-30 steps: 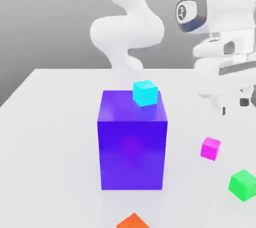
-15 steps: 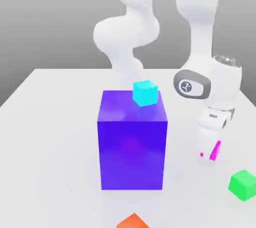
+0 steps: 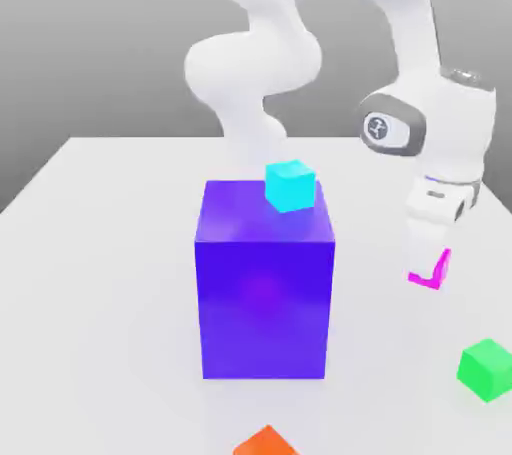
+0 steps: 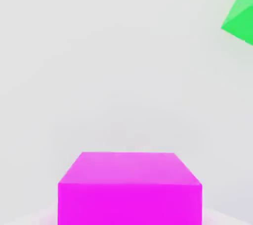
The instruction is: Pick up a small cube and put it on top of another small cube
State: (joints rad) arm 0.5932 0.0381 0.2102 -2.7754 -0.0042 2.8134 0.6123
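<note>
My gripper is shut on the small cube, a bright magenta-pink one, at the exterior view's right. The cube hangs a little above the white table, mostly covered by the white fingers. In the hand view the same magenta cube sits close to the camera, with white table behind it. A small cyan cube rests on top of the big purple block at the middle of the table. A small green cube lies on the table, nearer the camera than my gripper.
An orange object peeks in at the exterior view's lower edge. The green cube's corner shows in the hand view. The arm's white links rise behind the purple block. Open table stretches to the exterior view's left.
The gripper came down over the magenta cube, shut on it, and has since risen a little with the cube in its grip. The other cubes have not moved.
</note>
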